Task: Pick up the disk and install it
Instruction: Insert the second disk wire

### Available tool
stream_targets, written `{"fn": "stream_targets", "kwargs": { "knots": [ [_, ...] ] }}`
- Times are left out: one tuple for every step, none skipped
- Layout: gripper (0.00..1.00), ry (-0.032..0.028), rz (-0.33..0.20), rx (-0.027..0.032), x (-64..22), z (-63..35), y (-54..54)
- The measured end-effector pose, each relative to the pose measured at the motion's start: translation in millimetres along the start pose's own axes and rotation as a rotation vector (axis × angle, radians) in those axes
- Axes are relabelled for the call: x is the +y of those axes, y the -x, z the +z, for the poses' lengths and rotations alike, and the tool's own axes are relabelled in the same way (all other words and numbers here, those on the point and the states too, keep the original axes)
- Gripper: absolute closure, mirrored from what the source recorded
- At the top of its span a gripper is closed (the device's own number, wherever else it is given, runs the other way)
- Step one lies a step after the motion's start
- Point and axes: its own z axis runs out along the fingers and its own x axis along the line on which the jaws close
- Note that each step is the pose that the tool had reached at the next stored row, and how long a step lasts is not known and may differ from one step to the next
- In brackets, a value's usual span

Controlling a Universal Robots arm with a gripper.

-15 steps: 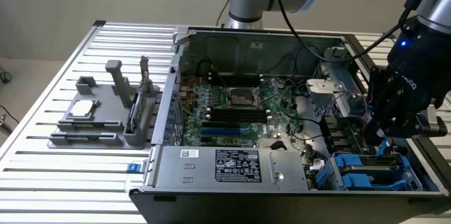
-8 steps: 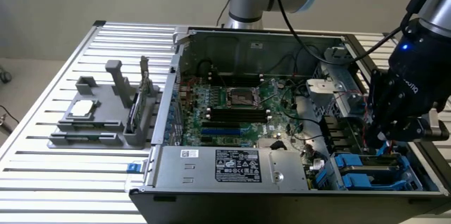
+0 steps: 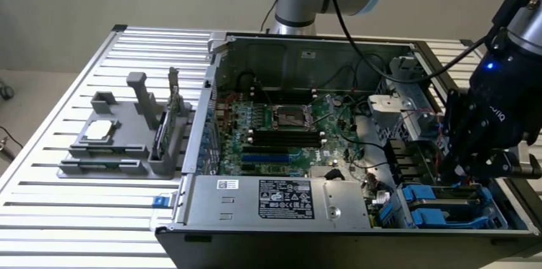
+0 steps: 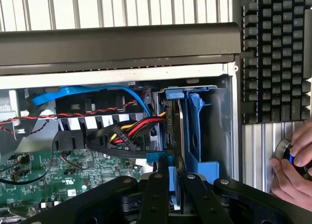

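Blue-framed disk (image 4: 179,136) stands edge-on in its bay, lower end hidden where the hand (image 4: 170,182) grasps it.

Disk (image 4: 181,136) seen edge-on, lower end hidden behind gripper (image 4: 170,185) linkage. Hand (image 4: 292,163) cut off at frame edge.

Even, soft indoor light around me.
Glare on the slatted table (image 3: 51,218); my linkage (image 4: 161,199) blurs dark up close.
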Motion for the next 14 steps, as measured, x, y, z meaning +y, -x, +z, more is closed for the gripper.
{"fn": "stream_targets", "kwargs": {
  "knots": [
    [0.84,0.0001,-0.003,0.0015,0.2,0.8,0.2],
    [0.84,0.0002,-0.005,0.0033,0.3,1.7,0.4],
    [0.84,0.0003,-0.007,0.0051,0.4,2.5,0.6],
    [0.84,0.0004,-0.01,0.0072,0.7,3.4,0.8],
    [0.84,0.0005,-0.013,0.0086,0.9,4.2,0.8],
    [0.84,0.0006,-0.016,0.0105,1.2,5.3,0.8],
    [0.84,0.0008,-0.019,0.012,1.4,6.2,0.9],
    [0.84,0.0009,-0.022,0.0135,1.7,7.0,1.0],
    [0.84,0.0011,-0.024,0.0147,2.0,7.7,1.1],
    [0.84,0.0012,-0.027,0.0158,2.3,8.2,1.2],
    [0.84,0.0014,-0.031,0.017,2.6,8.7,1.2],
    [0.84,0.0016,-0.034,0.0183,2.9,9.1,1.4],
    [0.84,0.0017,-0.036,0.0197,3.1,9.4,1.6],
    [0.84,0.0018,-0.038,0.021,3.2,9.6,2.0]
  ]
}}
